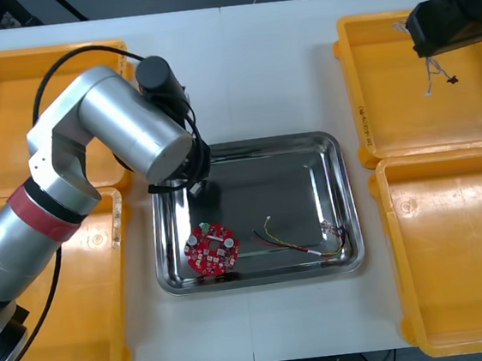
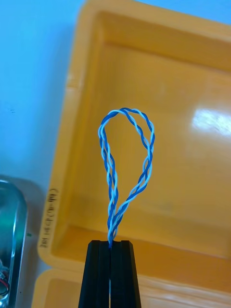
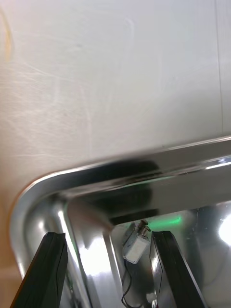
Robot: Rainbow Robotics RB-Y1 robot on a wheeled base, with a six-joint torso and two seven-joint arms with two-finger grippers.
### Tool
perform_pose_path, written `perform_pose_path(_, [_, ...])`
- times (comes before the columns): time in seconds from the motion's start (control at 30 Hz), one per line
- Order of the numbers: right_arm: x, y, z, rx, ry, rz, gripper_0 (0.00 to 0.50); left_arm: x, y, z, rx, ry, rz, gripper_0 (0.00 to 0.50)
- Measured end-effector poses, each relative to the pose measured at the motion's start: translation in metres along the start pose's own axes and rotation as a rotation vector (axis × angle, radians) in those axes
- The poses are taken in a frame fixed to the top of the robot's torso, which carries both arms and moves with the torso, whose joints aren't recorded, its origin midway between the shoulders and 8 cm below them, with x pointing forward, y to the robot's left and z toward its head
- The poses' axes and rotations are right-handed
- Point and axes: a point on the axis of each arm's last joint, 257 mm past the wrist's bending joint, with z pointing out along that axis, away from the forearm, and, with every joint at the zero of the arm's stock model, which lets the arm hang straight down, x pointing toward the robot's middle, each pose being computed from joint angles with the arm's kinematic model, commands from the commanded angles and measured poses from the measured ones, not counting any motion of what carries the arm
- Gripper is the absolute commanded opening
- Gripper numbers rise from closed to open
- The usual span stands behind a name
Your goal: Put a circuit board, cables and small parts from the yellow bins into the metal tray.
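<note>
My right gripper [image 2: 109,244] is shut on a twisted blue and white cable [image 2: 126,163], whose loop rises from the fingertips above the far right yellow bin [image 2: 192,96]. From the front, that cable [image 1: 437,74] dangles under the right gripper [image 1: 430,43]. My left gripper [image 3: 108,243] stands open over the far left corner of the metal tray [image 3: 144,161], with a small metal part [image 3: 134,244] lying in the tray between its fingers. A round red circuit board [image 1: 212,248] and a red and yellow cable [image 1: 299,242] lie in the tray [image 1: 246,150].
Two yellow bins stand on the left, far [image 1: 10,118] and near [image 1: 66,319]. On the right are the far bin [image 1: 416,119] and the near bin [image 1: 460,252]. My left arm [image 1: 123,128] reaches across the table to the tray's far left corner.
</note>
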Motion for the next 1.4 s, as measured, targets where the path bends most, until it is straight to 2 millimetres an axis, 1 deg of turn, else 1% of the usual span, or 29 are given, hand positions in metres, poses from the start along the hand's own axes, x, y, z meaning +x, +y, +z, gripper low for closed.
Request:
perform_pose_path(0.1, [0.0, 0.028, -0.002, -0.007, -0.018, -0.105, 0.0, -0.007, 0.01, -0.008, 0.012, 0.011, -0.055, 0.5])
perform_pose_path(0.23, [0.009, 0.064, 0.0, -0.04, -0.024, -0.224, 0.0, -0.017, 0.031, -0.016, -0.009, 0.046, -0.115, 0.5])
perform_pose_path(0.33, [0.02, 0.087, 0.003, -0.069, -0.019, -0.295, 0.0, -0.03, 0.046, -0.02, -0.027, 0.061, -0.116, 0.5])
perform_pose_path(0.43, [0.031, 0.108, 0.007, -0.097, -0.007, -0.374, 0.0, -0.044, 0.057, -0.025, -0.028, 0.061, -0.079, 0.5])
perform_pose_path(0.6, [0.055, 0.14, 0.017, -0.108, 0.028, -0.543, 0.0, -0.062, 0.071, -0.033, -0.01, 0.051, -0.012, 0.5])
perform_pose_path(0.7, [0.071, 0.155, 0.027, -0.115, 0.061, -0.606, 0.0, -0.071, 0.079, -0.039, -0.004, 0.039, -0.033, 0.5])
perform_pose_path(0.77, [0.078, 0.166, 0.035, -0.128, 0.059, -0.677, 0.0, -0.075, 0.084, -0.043, -0.004, 0.031, -0.047, 0.5])
perform_pose_path(0.87, [0.084, 0.179, 0.046, -0.149, 0.04, -0.851, 0.0, -0.079, 0.094, -0.047, -0.01, 0.024, -0.064, 0.5])
perform_pose_path(0.93, [0.088, 0.187, 0.052, -0.16, 0.028, -0.934, 0.0, -0.081, 0.102, -0.051, -0.014, 0.018, -0.079, 0.5])
perform_pose_path(1.1, [0.091, 0.202, 0.062, -0.169, 0.0, -0.983, 0.0, -0.083, 0.128, -0.054, -0.028, 0.026, -0.139, 0.5])
perform_pose_path(1.3, [0.088, 0.217, 0.078, -0.175, -0.052, -1.167, 0.0, -0.079, 0.164, -0.045, -0.082, 0.082, -0.226, 0.5])
perform_pose_path(1.4, [0.089, 0.217, 0.089, -0.173, -0.052, -1.189, 0.0, -0.078, 0.179, -0.039, -0.112, 0.099, -0.262, 0.5])
